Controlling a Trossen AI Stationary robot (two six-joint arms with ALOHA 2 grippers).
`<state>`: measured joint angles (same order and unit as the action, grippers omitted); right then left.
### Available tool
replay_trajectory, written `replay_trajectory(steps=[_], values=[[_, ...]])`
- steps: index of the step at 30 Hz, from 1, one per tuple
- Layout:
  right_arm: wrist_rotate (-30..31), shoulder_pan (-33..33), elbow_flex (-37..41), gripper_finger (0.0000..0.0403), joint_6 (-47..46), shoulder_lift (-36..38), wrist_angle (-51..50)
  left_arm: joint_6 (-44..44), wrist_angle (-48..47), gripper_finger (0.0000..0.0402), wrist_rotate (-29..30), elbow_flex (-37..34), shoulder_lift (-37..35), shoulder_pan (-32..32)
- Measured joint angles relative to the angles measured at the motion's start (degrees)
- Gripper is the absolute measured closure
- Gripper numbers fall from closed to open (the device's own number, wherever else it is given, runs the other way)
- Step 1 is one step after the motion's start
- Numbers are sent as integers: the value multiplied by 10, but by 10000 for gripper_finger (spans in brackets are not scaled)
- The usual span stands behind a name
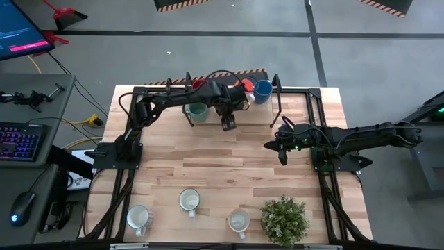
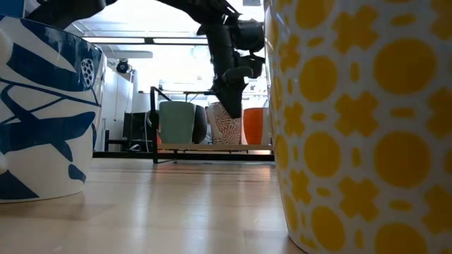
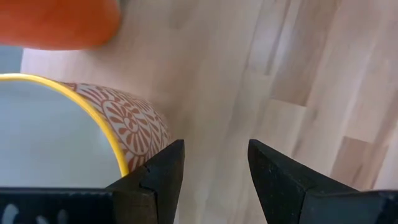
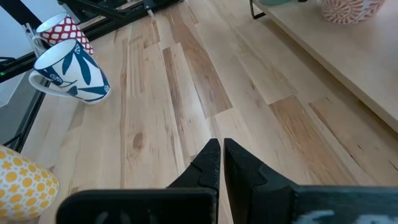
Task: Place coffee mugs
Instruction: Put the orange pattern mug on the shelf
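Note:
My left gripper [image 1: 227, 123] [image 3: 214, 168] is open at the table's far side, over the low shelf [image 2: 212, 147]. A white mug with an orange pattern and yellow rim [image 3: 93, 134] [image 2: 224, 124] stands upright on the shelf, just outside one finger; nothing is between the fingers. On the same shelf stand a teal green mug [image 1: 197, 111] [image 2: 176, 121] and an orange mug [image 2: 253, 125] [image 3: 56, 22]. A blue mug [image 1: 262, 90] is beside the orange one, and a red one [image 1: 201, 85] is behind the green one. My right gripper [image 1: 281, 149] [image 4: 221, 155] is shut and holds nothing, hovering over bare wood right of centre.
Three white patterned mugs stand near the near edge: a blue-leaf one [image 4: 71, 68] [image 2: 42, 113], a red-checked one [image 4: 62, 28] and a yellow-dotted one [image 2: 367, 120] [image 4: 22, 180]. A potted plant [image 1: 284, 219] sits at the near right. Bare wood lies across the table's middle [image 1: 208, 160].

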<state>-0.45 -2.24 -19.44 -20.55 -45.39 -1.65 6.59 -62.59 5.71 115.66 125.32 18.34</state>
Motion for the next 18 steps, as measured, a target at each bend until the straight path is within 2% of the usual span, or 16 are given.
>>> replay_trajectory(steps=[18], values=[[0,0,0,401,0,0,0,13,48,234,14,0,0,35]])
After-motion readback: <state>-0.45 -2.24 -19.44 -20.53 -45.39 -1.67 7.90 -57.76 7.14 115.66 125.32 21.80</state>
